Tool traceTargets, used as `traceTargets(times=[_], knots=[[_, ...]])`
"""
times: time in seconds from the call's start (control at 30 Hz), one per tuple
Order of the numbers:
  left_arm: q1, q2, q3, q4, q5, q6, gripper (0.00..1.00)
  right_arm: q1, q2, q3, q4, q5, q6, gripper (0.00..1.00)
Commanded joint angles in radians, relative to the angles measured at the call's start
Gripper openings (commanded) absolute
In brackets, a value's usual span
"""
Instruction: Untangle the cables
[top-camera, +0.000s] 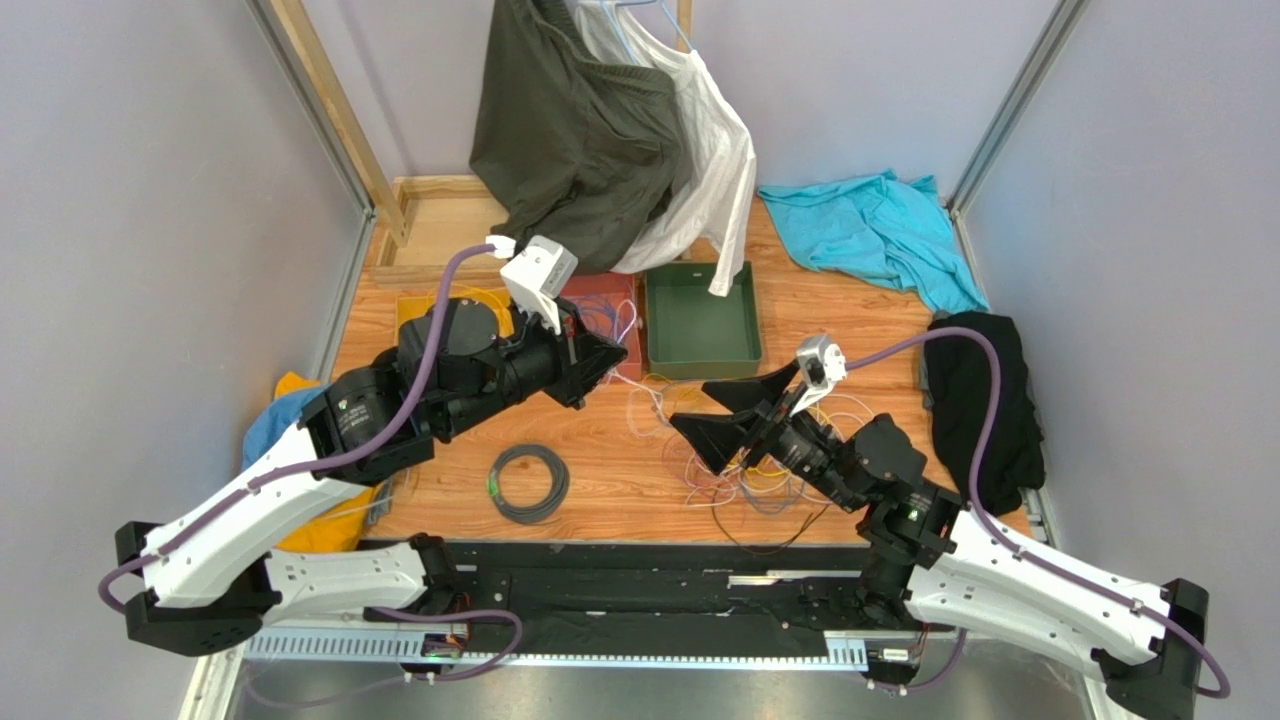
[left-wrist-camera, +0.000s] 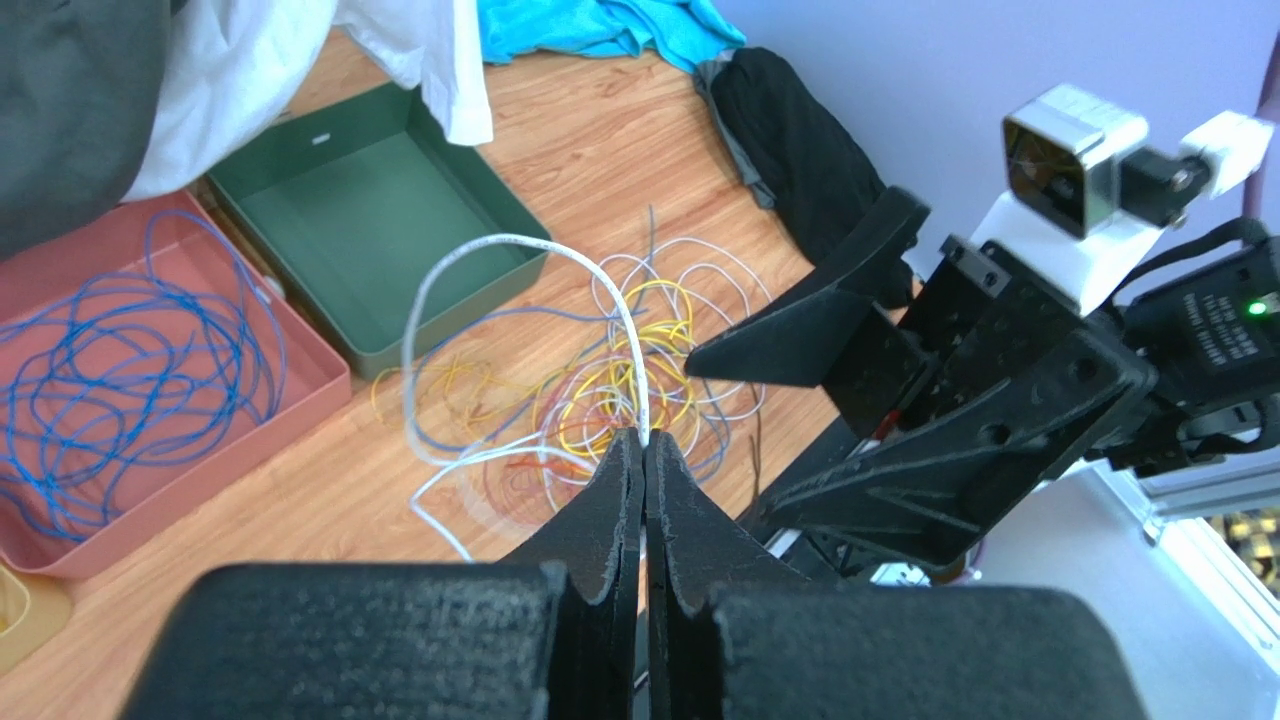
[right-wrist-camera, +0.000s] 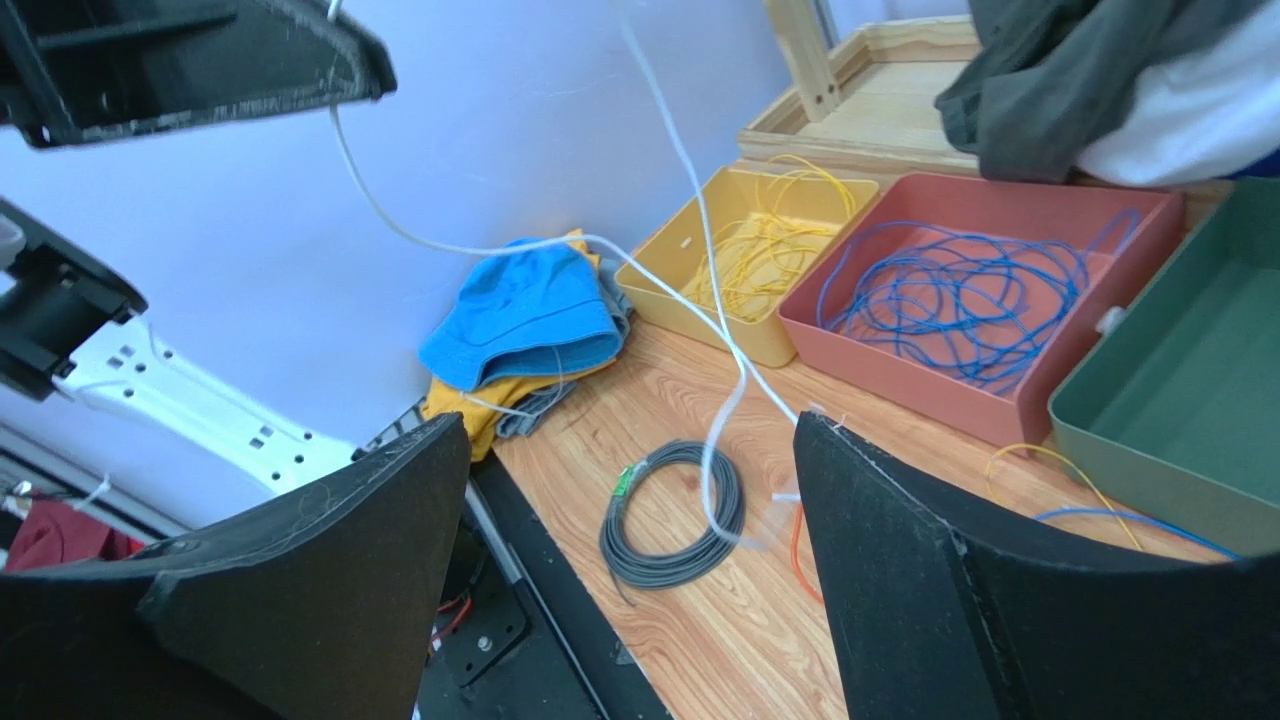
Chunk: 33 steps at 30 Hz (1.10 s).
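the left gripper (left-wrist-camera: 643, 444) had its two black fingers pressed together on a thin white cable (left-wrist-camera: 504, 240), pinched right at the tips. from the pinch the strand rose in a tall arch, then hung down in the air, clear of the loose tangle of yellow, white, purple and orange-red cables (left-wrist-camera: 616, 383), which lay between the two arms, just beside the dark green plastic tray (left-wrist-camera: 451, 308). the right gripper (top-camera: 694, 407) hung over that tangle with its fingers spread wide and nothing between them. in its wrist view the white strand crossed the gap and seemed to touch neither finger.

a coiled dark grey cable (top-camera: 529, 483) lay apart from the tangle, near the front edge. blue wire sat in the salmon-pink tray (left-wrist-camera: 308, 360) and yellow wire in the yellow tray (right-wrist-camera: 706, 323).

the white cable looked freed, its far part hanging loose in the air. a hard pull from there could still cinch a crossing into a knot. the grip sat at the very fingertips on a string-thin wire, so a jerk could let it slip out. the slack arch also passed close to the right arm and could snag on a finger if either arm swung across
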<state>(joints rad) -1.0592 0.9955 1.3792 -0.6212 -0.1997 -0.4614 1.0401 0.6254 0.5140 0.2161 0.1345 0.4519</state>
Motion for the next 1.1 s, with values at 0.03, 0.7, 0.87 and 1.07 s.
traceTargets(times=[0.03,0.7,0.87,1.07], knots=[[-0.004,0.038,0.095,-0.002,0.014,0.030,0.00,0.008,0.042,0.060,0.062,-0.119,-0.047,0.84],[-0.004,0.144,0.566,-0.186,0.023,0.130,0.00,0.028,0.451,0.121,-0.040,0.391,-0.070,0.70],[-0.004,0.124,0.554,-0.198,-0.003,0.141,0.00,0.005,0.427,0.061,-0.027,0.425,-0.018,0.23],[-0.002,0.094,0.511,-0.199,-0.058,0.159,0.00,0.008,0.242,-0.051,-0.124,0.425,0.065,0.00]])
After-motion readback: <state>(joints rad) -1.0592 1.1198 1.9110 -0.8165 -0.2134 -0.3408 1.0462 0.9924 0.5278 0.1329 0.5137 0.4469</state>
